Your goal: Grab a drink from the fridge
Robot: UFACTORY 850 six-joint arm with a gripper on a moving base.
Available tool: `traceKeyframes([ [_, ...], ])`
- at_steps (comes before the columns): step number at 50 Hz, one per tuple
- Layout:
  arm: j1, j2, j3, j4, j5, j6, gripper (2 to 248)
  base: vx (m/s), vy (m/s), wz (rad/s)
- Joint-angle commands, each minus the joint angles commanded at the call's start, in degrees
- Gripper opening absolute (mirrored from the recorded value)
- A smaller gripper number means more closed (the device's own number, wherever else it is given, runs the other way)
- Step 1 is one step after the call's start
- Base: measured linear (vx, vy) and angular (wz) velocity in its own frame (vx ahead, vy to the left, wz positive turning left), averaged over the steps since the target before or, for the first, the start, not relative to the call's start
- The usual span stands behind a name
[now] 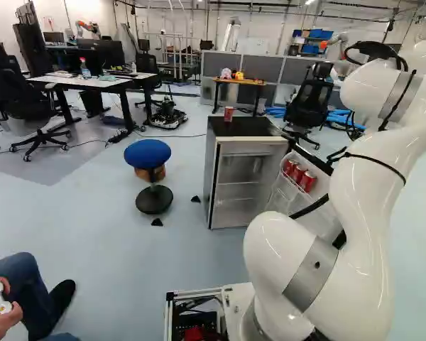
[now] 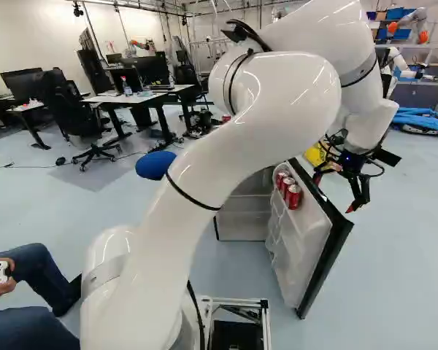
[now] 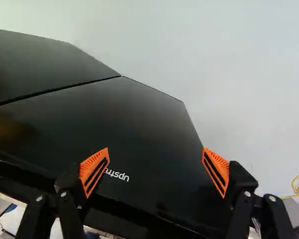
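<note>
right base view: the gripper hangs off the outer side of the open fridge door; three red cans sit in its inner rack, across the door from the gripper. left base view: another can stands on the fridge. wrist view: gripper open, fingers spread wide; black door face ahead, its edge near one finger, floor beyond.

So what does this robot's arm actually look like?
The arm is glossy white, with smooth, rounded sections and bulging joints. Grey bands ring some of them, and black cables loop outside near the top, with thin black straps around the shell. At its end are black jaws with bright orange, ribbed pads.
</note>
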Motion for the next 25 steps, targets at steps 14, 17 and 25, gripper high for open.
traceKeyframes([
  [14, 0.13, 2.01, 3.47, 0.0, 0.0, 0.0, 247, 0.0, 0.0, 0.0],
  [17, 0.19, 2.44, 4.22, 0.0, 0.0, 0.0, 247, 0.0, 0.0, 0.0],
  [25, 0.42, 3.73, 6.45, 0.0, 0.0, 0.0, 247, 0.0, 0.0, 0.0],
])
